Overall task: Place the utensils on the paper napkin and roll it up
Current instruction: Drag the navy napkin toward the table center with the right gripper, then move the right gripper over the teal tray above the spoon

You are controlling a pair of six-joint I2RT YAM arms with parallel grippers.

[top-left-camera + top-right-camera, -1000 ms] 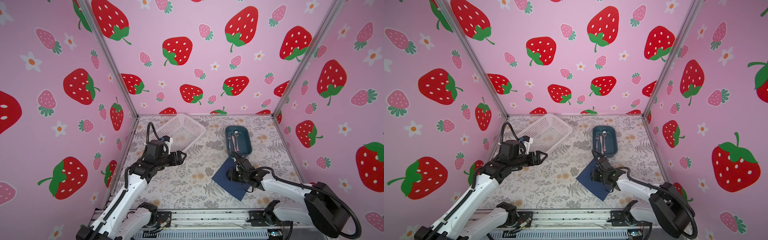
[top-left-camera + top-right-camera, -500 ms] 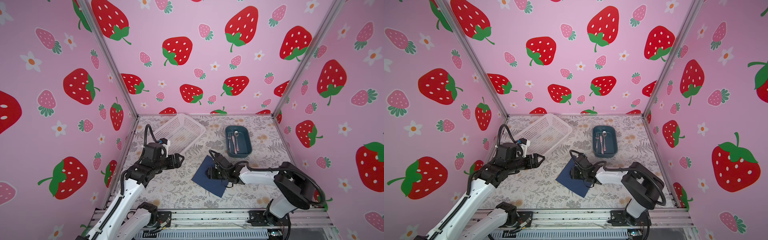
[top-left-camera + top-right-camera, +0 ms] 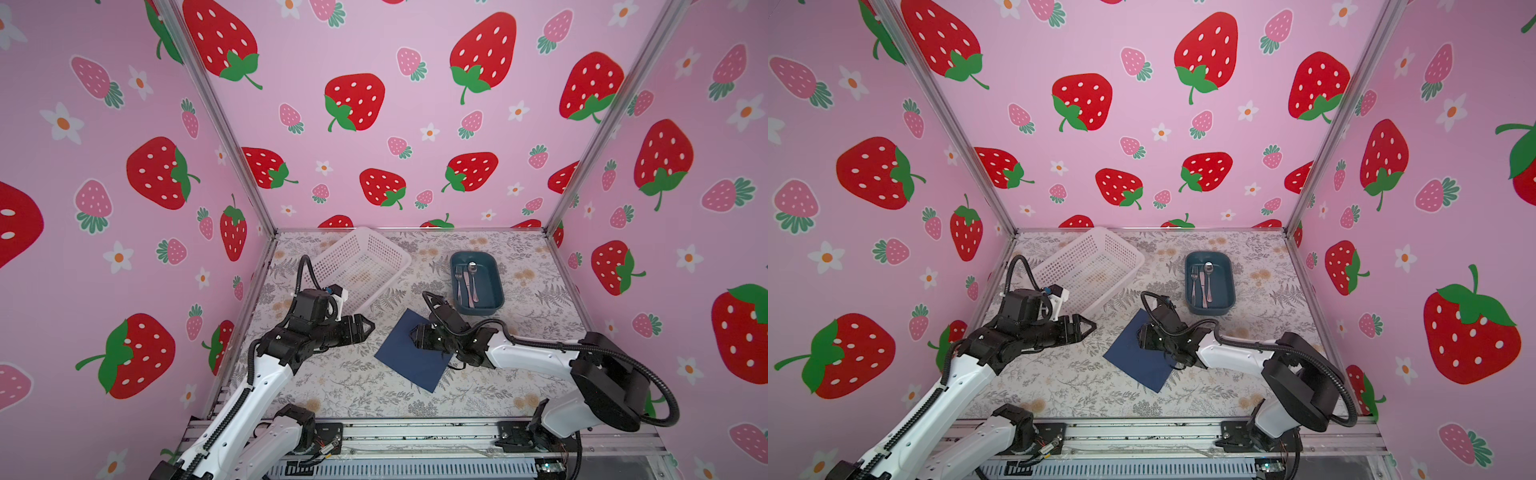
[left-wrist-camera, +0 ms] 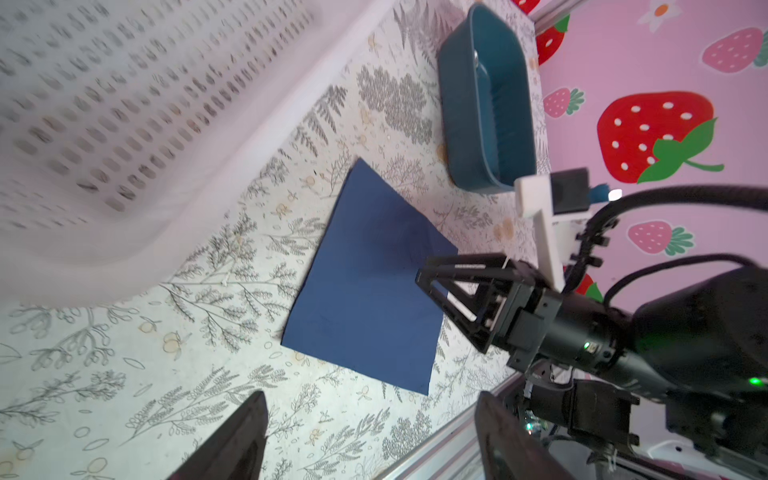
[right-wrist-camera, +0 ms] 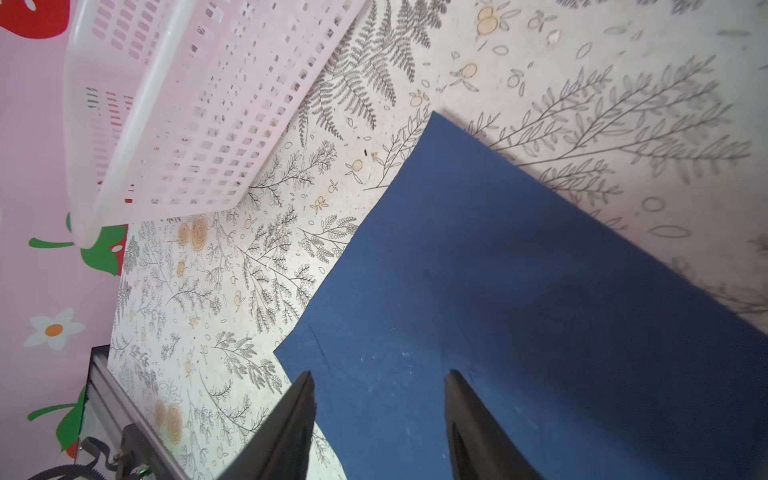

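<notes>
- Both top views first: the paper napkin (image 3: 401, 359) lies flat on the floral table (image 3: 353, 386), turned like a diamond, in the middle, in front of the gap between the white basket (image 3: 361, 266) and the teal tray (image 3: 478, 309).
- The utensils (image 3: 467, 282) lie side by side inside that tray, well apart from the napkin (image 3: 1133, 368).
- The right gripper (image 3: 413, 334) reaches in low over the napkin's tray-side half. The left gripper (image 3: 368, 326) hangs just beside the napkin, clear of it and pointing towards it.
- Over to the left wrist view: the left gripper (image 4: 370, 397) has its two fingers spread wide with nothing between them, and bare table and a napkin (image 4: 365, 282) corner lie beyond.
- Same view: the right gripper (image 4: 428, 274) sits at the napkin's edge, with the tray (image 4: 457, 124) behind it and the basket (image 4: 124, 124) off to the side.
- Right wrist view now: the right gripper (image 5: 379, 374) has its fingers parted and gripping nothing, with blue napkin (image 5: 498, 291) filling the gap between them.
- Whether those tips press on the paper cannot be told.
</notes>
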